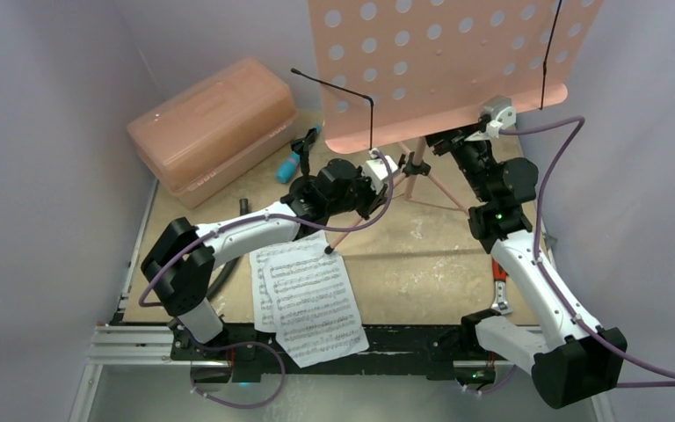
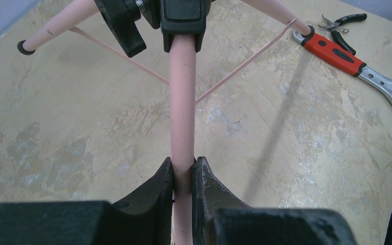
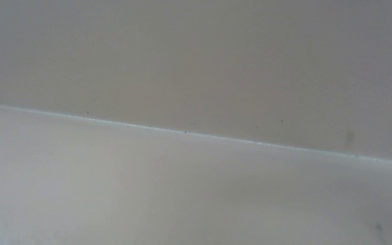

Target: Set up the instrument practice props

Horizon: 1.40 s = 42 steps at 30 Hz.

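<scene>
- Two jaws of the left gripper clamp the music stand by its pink tube.
- By the stand's tray edge sits the right gripper; its grip cannot be told.

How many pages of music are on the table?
2. One music page lies at the near edge of the table; the second page peeks out from under its left side. More could hide underneath.

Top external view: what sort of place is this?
Probably a lab robot cell, not a music room: plain pale walls box in a worn tan tabletop, the left arm and right arm mount by an aluminium rail, and a red-handled adjustable wrench lies out.
</scene>
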Motion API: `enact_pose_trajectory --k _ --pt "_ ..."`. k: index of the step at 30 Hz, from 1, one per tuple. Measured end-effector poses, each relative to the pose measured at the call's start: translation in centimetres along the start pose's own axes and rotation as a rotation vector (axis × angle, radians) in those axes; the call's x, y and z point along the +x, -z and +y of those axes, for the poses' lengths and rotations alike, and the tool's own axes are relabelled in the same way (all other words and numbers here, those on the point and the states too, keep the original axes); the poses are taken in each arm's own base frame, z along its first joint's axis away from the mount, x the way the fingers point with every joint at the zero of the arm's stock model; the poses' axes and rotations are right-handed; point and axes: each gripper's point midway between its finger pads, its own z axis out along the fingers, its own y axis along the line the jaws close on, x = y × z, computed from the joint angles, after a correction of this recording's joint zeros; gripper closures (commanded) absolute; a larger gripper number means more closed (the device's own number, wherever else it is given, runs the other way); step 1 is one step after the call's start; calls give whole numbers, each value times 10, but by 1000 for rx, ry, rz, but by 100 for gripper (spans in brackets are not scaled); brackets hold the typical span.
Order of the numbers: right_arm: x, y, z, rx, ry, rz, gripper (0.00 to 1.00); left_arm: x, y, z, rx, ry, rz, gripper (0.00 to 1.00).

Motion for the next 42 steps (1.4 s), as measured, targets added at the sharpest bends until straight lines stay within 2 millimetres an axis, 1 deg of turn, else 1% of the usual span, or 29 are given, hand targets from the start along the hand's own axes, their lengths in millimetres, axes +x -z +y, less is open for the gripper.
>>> enact_pose_trajectory --k 3,4,5,7,11,16,19,26,38,42 --pt "0 0 -5 23 22 3 100 -3 -8 3 23 2 -4 100" --pt "-1 -1 -7 28 30 4 100 -7 -11 3 36 2 -12 100" --pt "-1 -1 -8 33 38 3 100 -5 -13 4 38 4 -8 100" --pt "-2 -1 -11 44 53 3 100 -7 -18 6 54 1 -12 100" --pt "-3 -6 -16 55 84 4 100 -14 -31 13 80 -11 -26 100" --pt "3 -12 -25 79 111 11 100 -17 -47 22 96 -29 -28 100" --pt "8 -13 -32 108 121 18 100 -16 -56 25 105 -41 -22 100" --pt "14 -14 -57 212 138 14 100 -20 -74 35 119 -79 -6 100" --pt "33 -18 -90 297 125 3 100 -17 -93 53 114 -81 7 100" --pt "41 -25 -99 298 118 4 100 -16 -97 62 75 -78 16 100"
